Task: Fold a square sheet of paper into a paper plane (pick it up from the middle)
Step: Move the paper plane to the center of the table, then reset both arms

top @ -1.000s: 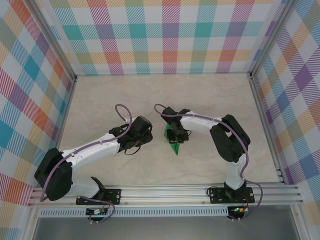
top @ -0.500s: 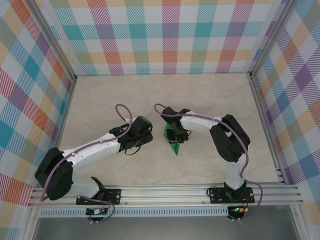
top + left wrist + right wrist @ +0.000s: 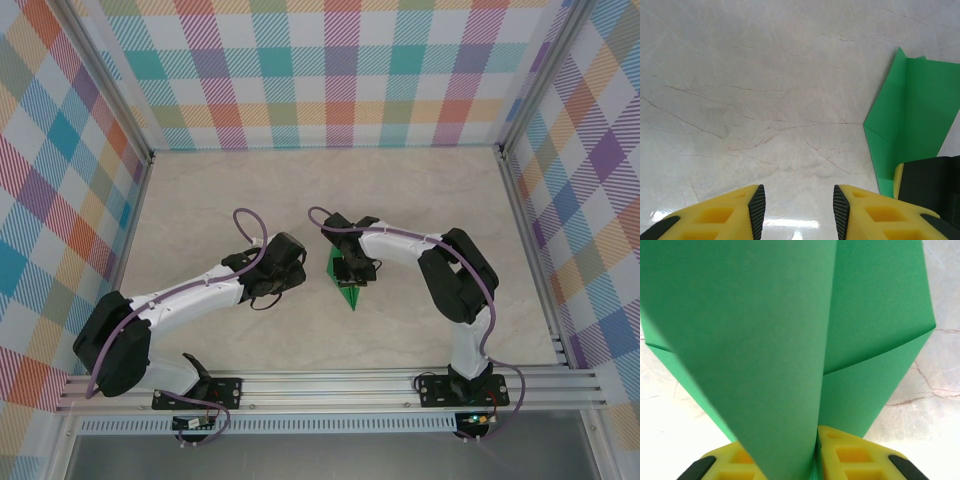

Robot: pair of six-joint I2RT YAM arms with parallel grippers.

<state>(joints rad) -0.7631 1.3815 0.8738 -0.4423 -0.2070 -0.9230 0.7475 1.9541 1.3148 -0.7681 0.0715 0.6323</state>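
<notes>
L arm still; L hand half-open, empty, near paper plane; R hand pinches it.

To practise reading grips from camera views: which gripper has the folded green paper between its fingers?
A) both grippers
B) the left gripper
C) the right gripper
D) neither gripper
C: in the right wrist view the folded green paper runs down into the right gripper, pinched between its yellow fingers, while the left gripper stands open over the bare table, the paper off to its side.
</notes>
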